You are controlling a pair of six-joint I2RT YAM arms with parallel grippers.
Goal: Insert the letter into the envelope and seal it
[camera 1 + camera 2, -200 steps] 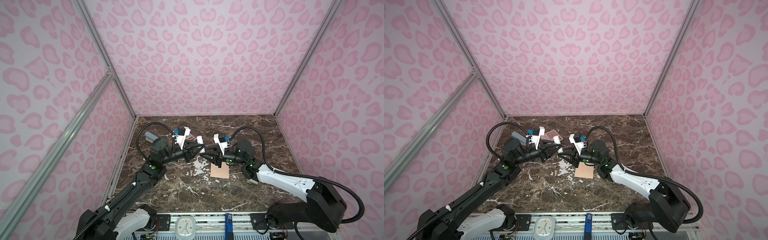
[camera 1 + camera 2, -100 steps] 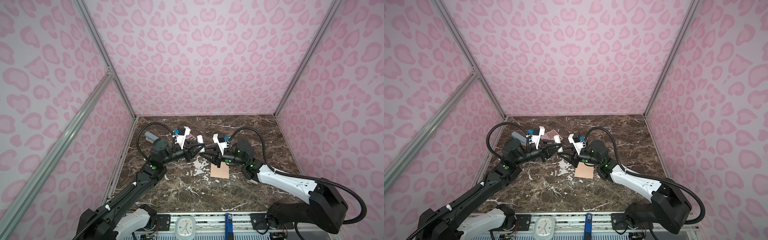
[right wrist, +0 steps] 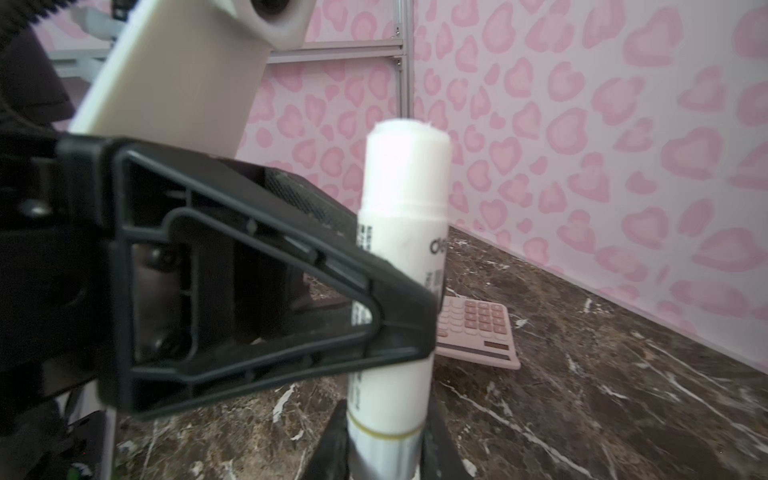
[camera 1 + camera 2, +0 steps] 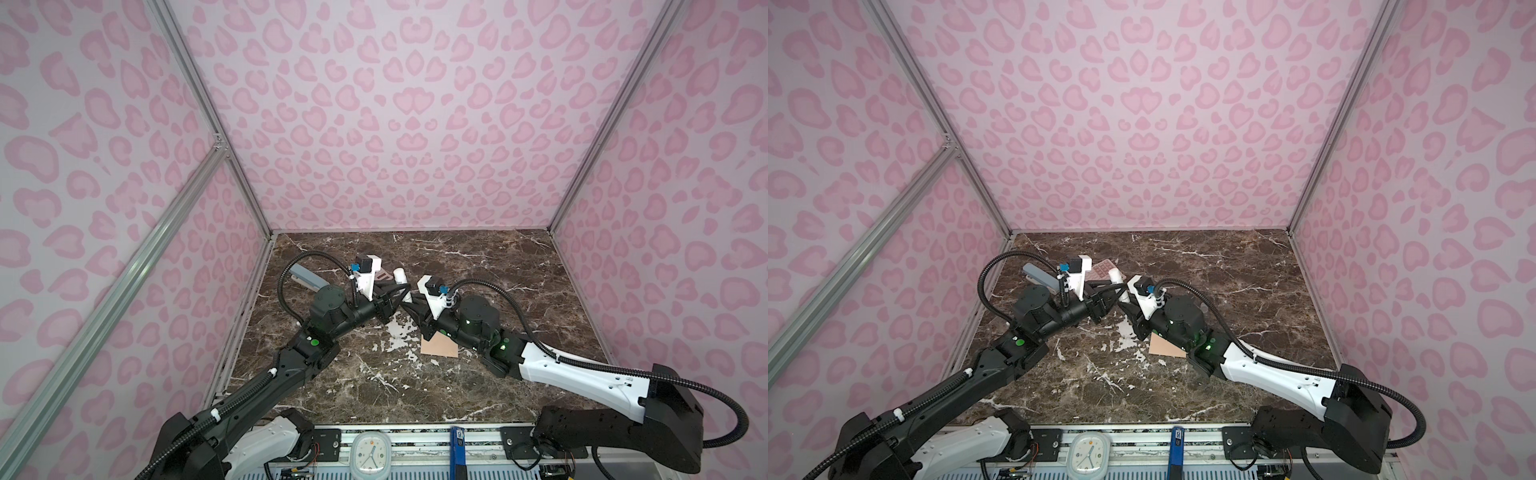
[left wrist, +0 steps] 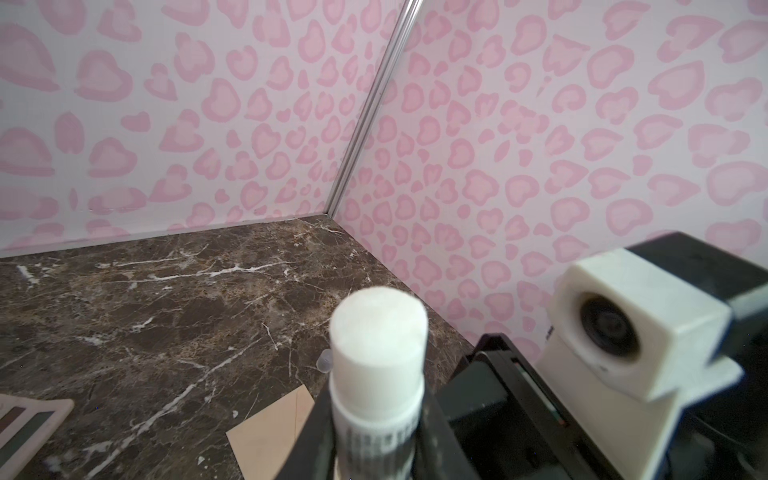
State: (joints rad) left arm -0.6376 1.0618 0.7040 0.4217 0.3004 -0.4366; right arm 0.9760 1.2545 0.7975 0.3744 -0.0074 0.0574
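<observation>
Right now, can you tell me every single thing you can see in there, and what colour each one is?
glue stick: one, white, cap off, held by both grippers
envelope: one, peach-tan, flat on the table under the right arm
calculator: one, pink, at the back of the table behind the glue stick
stapler-like tool: one, grey-blue, back left of the table
small cap: one, clear, on the table near the envelope
clock: one, white, on the front rail
table: one, dark brown marble
walls: three, pink hearts
left gripper: one, black, shut on the glue stick's middle
right gripper: one, black, shut on its bottom end
</observation>
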